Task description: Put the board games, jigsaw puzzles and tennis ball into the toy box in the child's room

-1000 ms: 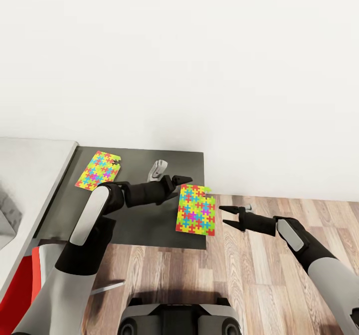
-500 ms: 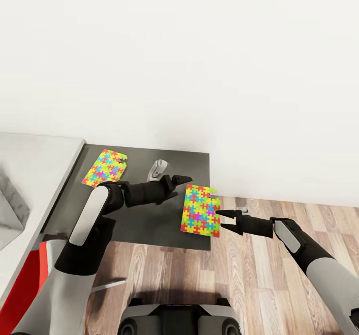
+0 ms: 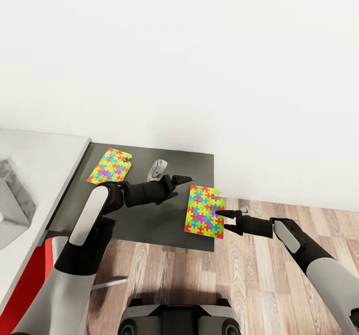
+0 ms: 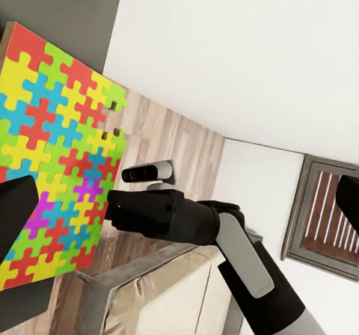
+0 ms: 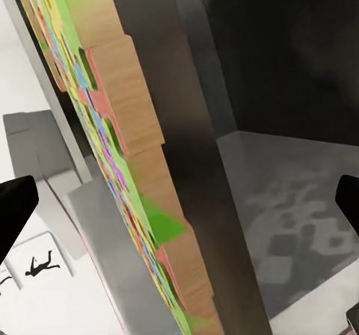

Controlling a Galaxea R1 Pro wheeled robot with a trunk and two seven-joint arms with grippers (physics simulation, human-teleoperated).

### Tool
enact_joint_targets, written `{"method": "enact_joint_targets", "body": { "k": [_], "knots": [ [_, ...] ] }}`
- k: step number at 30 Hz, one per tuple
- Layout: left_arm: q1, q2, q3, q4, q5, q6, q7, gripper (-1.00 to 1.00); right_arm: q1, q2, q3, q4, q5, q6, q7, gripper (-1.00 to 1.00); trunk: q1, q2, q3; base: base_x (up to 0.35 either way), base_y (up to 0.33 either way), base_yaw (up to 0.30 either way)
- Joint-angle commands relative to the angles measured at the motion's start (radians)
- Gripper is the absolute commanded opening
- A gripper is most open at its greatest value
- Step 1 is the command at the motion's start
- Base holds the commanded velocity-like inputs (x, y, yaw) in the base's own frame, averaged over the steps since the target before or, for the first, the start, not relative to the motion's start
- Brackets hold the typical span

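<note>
the task looks to be at an early-to-middle stage, since both jigsaw puzzles lie out on the dark counter (image 3: 149,225) and nothing visible has gone into the toy box. the near puzzle (image 3: 205,210) rests at the counter's right edge, overhanging it a little, and the right tool (image 3: 221,217) is level with that overhanging edge, its two black fingers spread apart with the sheet's edge between or just ahead of them; in the right wrist view the puzzle's wooden edge (image 5: 127,125) runs close up between the two dark fingertips at either side, so the tool stands open around the edge and has not closed on it. whether the fingers touch the sheet cannot be told. the left tool (image 3: 182,178) hovers above the counter just beside the near puzzle's far corner, holding nothing; its fingers appear parted in the left wrist view, where the same puzzle (image 4: 52,148) lies ahead of it with the right tool (image 4: 120,204) at its edge. the second puzzle (image 3: 110,166) lies behind the left arm, well apart from both tools, close to a light grey surface (image 3: 35,165) at the counter's left side, which may be the toy box, though that cannot be told. left to do, as a judgement: grip this puzzle, carry it over, then the other one, plus the ball and games.
</note>
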Motion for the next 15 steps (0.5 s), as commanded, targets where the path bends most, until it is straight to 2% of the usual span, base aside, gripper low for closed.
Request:
{"method": "enact_joint_targets", "body": {
  "k": [1, 15],
  "knots": [
    [-0.001, 0.0, 0.001, 0.0, 0.009, 0.001, 0.01, 1.0, -0.001, -0.001, 0.004, 0.0, -0.003, 0.003, 0.002, 1.0, 0.001, -0.002, -0.001, 0.0, 0.0, 0.016],
    [-0.001, 0.0, 0.001, -0.001, 0.009, 0.001, 0.01, 1.0, -0.001, -0.001, 0.005, 0.0, -0.003, 0.001, 0.001, 1.0, 0.001, -0.002, -0.001, 0.0, 0.0, 0.009]
  ]
}}
